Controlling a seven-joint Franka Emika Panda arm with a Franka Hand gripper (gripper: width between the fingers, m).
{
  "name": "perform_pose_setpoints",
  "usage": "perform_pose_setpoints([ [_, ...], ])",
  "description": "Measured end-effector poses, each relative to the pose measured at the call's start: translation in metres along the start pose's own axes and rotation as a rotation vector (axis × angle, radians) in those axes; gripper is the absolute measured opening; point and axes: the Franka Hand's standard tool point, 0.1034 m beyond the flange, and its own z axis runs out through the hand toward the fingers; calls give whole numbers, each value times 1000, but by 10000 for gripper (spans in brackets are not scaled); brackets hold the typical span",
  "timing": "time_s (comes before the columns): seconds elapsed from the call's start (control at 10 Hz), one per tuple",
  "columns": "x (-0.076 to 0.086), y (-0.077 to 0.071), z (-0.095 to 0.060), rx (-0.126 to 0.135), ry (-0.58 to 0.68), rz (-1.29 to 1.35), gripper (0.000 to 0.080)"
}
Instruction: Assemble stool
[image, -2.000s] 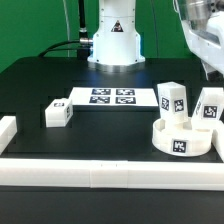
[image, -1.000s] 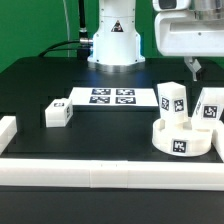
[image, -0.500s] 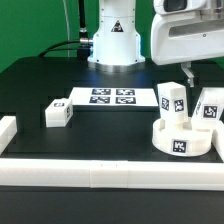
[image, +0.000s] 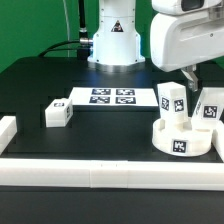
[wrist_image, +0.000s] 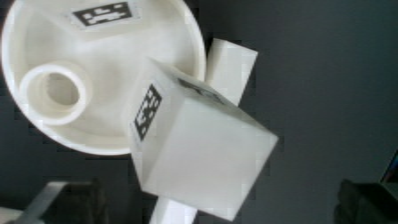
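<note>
White plastic crowded against white plastic was the hazard. The claw (image: 190, 74) hovered spread wide, gripping nothing, just above an upright leg (image: 172, 100) standing in the ring-like seat (image: 183, 142) at the exterior view's right. In the wrist view the leg sat skewed between the dark fingertips (wrist_image: 59, 197). Closing jaws would likely catch its corners and twist it, or tip it against the neighbouring leg (image: 211, 108). A third leg (image: 57, 113) lay well apart, near the marker board (image: 110, 97). The worktop (image: 40, 85) was matt black and smooth-looking, so a nudged part might slide. White rails (image: 100, 172) fenced it, and a green backdrop (image: 30, 30) stood behind.
</note>
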Motion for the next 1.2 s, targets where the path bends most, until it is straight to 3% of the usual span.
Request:
perform_pose_setpoints([
  [0.3,0,2,0,-2,0,-172,649],
  [0.5,2,5,2,-50,24,-386,649],
  [0.7,4,7,3,-79,26,-546,649],
  [1.2,0,10,16,-97,-18,-872,649],
])
